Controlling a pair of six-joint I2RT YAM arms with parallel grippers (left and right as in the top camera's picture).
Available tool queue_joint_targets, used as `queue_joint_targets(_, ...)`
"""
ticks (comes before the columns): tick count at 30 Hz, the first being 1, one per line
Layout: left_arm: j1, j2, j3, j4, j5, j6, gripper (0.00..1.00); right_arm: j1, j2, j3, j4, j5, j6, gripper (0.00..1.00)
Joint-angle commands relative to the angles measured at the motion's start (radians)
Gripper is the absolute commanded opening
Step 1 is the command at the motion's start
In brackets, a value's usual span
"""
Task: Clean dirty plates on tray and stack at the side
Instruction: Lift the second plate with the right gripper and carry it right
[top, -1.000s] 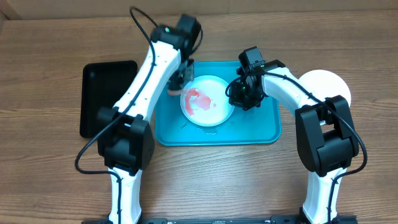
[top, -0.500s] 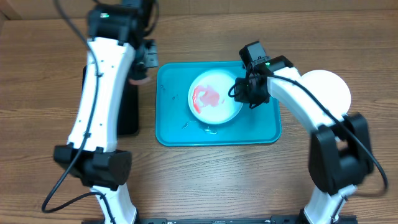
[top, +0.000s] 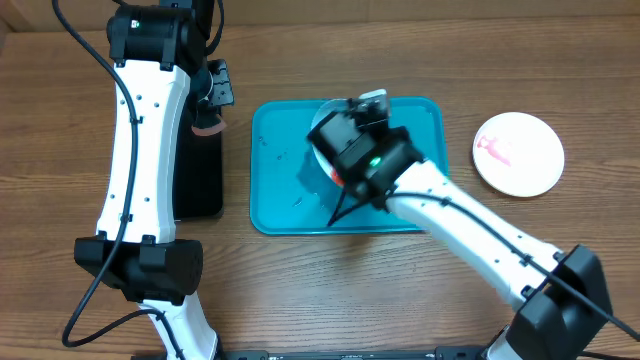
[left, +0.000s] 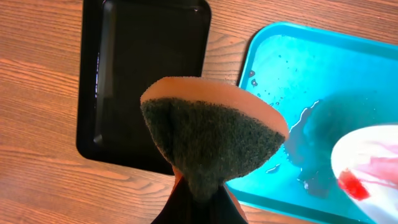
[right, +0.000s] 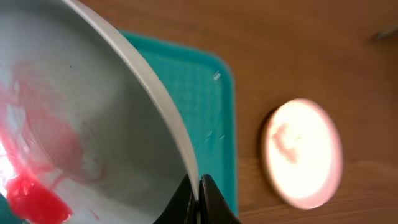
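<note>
Right fingers (right: 199, 200) are pinched tight on the rim of a pale plate (right: 87, 124), whose face carries a red smear and a thick red blob. By the look of the wrist view, that plate is lifted off the turquoise tray (right: 214, 118) and tipped up on edge. It hangs over the far middle of the tray, and in the overhead view the right wrist hides most of it.

Left fingers (left: 193, 205) are clamped shut on one end of a sponge (left: 211, 143), orange foam with a dark green scouring face, so that it fans out ahead of them. It hovers above the right edge of the black tray (left: 143, 74), just left of the turquoise one.

The held plate therefore lies to the right of the sponge, across the tray's left rim, with wet tray floor between them. The right arm has the plate, and the left must travel right to reach it. Being round, the plate has no long axis. Its tilt is what counts, and the smeared face seems turned up and leftward, toward the sponge. The tray's long axis runs left to right.

A white plate (top: 518, 152) with a faint red mark lies flat on the table (top: 560, 60), right of the tray and well apart.
</note>
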Motion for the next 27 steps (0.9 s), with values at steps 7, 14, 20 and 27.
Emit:
queue_joint_targets(7,-0.001,-0.01,0.008,0.004,0.013,0.027,0.04,0.152,-0.01,0.017,0.001,0.568,0.005,0.04)
queue_joint_targets(14,-0.001,-0.01,0.008,0.003,0.013,0.027,0.04,0.204,-0.01,0.017,0.002,0.741,0.005,0.04)
queue_joint_targets(20,-0.001,-0.011,0.008,0.003,0.013,0.027,0.04,0.214,-0.01,0.017,0.002,0.764,0.005,0.04)
queue_joint_targets(27,-0.001,-0.01,0.008,0.003,0.013,0.027,0.04,0.211,-0.01,0.017,0.035,0.712,0.006,0.04)
